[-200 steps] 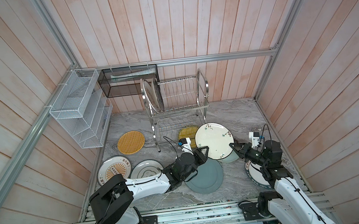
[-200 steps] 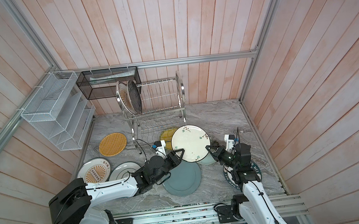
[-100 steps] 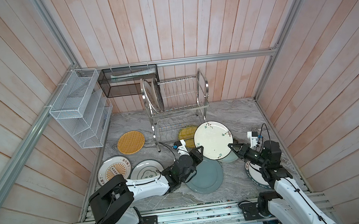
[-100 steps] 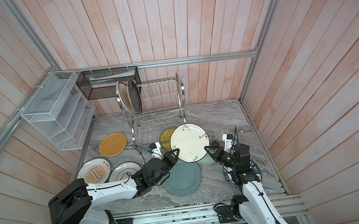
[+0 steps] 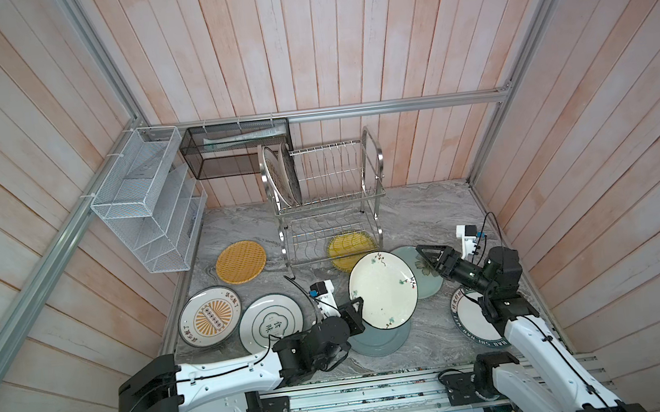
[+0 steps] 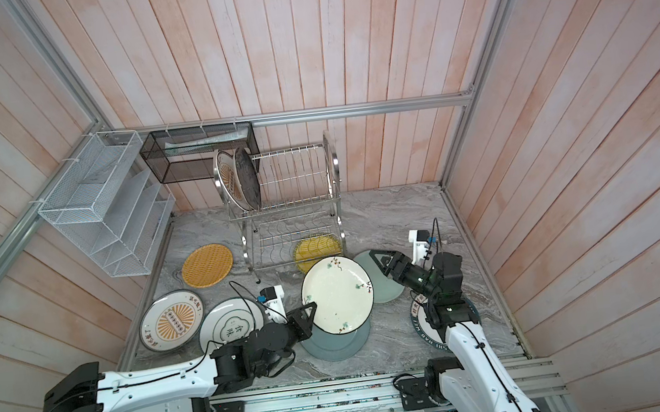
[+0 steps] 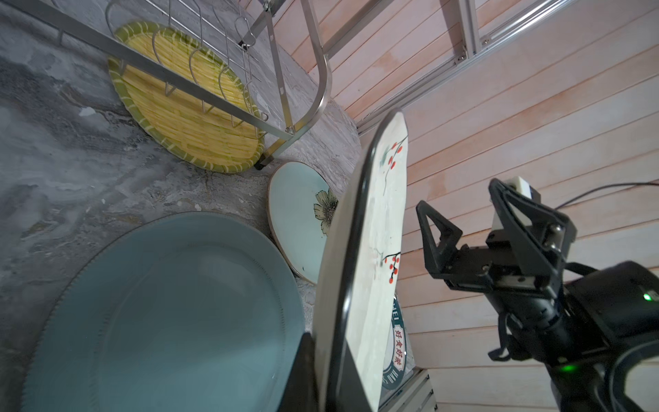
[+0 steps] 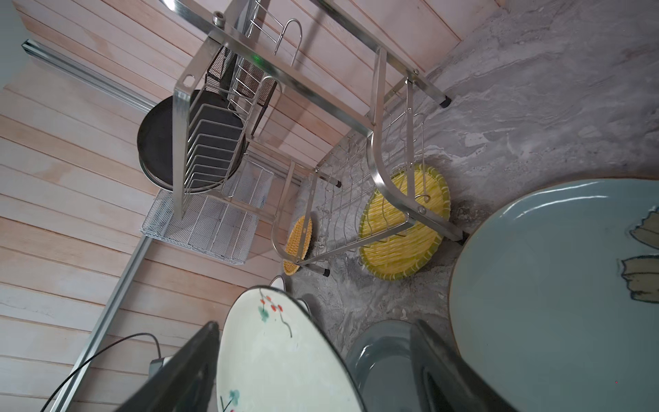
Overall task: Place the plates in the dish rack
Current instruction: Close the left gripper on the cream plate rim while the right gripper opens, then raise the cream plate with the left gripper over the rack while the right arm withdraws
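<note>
Top views first: left gripper (image 5: 355,298) has its jaws pinched tight on the near-left rim of the cream plate (image 5: 383,291). The plate is up off the table (image 5: 425,209) and tilted, over the grey-blue plate (image 5: 380,341), which lies flat. Right gripper (image 5: 425,257) has jaws spread wide w/ nothing in them. It hangs above the celadon plate (image 5: 428,284), near the cream plate's right edge but apart from it. Dish rack (image 5: 326,182) stands at the back. Two plates are upright at the left end of its upper tier: racked sunburst plate (image 6: 228,180) and black plate (image 5: 290,173). Yellow woven plate (image 5: 351,246) lies under the lower tier, orange woven plate (image 5: 241,262) on the table left of the rack. Flat sunburst plate (image 5: 211,322) and quatrefoil plate (image 5: 271,324) sit front left, teal-rim plate (image 5: 470,319) partly under the right arm. Left wrist cam: cream plate is nearly edge-on, its dark rim running down beside a finger (image 7: 303,374). Right gripper sits beyond the plate's face, fingers well apart, w/ a clear gap btwn them and the plate. Grey-blue plate is below, celadon just past it. Right wrist cam: both fingers (image 8: 185,371) are splayed wide, and the cream plate's edge shows btwn them, not gripped. The rack is beyond, w/ the black plate in its top tier.
</note>
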Controlling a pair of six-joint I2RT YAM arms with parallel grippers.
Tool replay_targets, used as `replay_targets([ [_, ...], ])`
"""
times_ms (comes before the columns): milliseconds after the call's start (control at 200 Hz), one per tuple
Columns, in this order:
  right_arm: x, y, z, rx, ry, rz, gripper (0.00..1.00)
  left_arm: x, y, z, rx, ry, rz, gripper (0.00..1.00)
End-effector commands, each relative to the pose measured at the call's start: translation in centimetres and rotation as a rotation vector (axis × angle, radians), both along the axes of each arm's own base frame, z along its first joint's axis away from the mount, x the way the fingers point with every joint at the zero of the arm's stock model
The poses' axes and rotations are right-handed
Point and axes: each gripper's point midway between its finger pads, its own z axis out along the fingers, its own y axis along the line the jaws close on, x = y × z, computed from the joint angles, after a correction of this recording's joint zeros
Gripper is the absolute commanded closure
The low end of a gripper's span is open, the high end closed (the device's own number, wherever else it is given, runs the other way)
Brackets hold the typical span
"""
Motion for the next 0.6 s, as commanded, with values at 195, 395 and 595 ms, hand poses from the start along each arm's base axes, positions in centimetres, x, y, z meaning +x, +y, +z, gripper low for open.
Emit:
replay_targets([
  [195,-0.8,1.7,-1.6,-0.060,-0.047,0.084,0.02,-2.1,2.6,17.8,0.058,-0.384,0.154,1.00],
  [395,-2.0,2.8,-2.8,-0.068,-0.035,0.131,0.02,-1.6,4.7,27.1,0.067,-0.578,0.286,1.00],
  [595,-3.2,4.4,-3.9,-0.068,-0.012,0.178,0.02,2.7,7.4,33.1,0.176,-0.643,0.508,1.00],
])
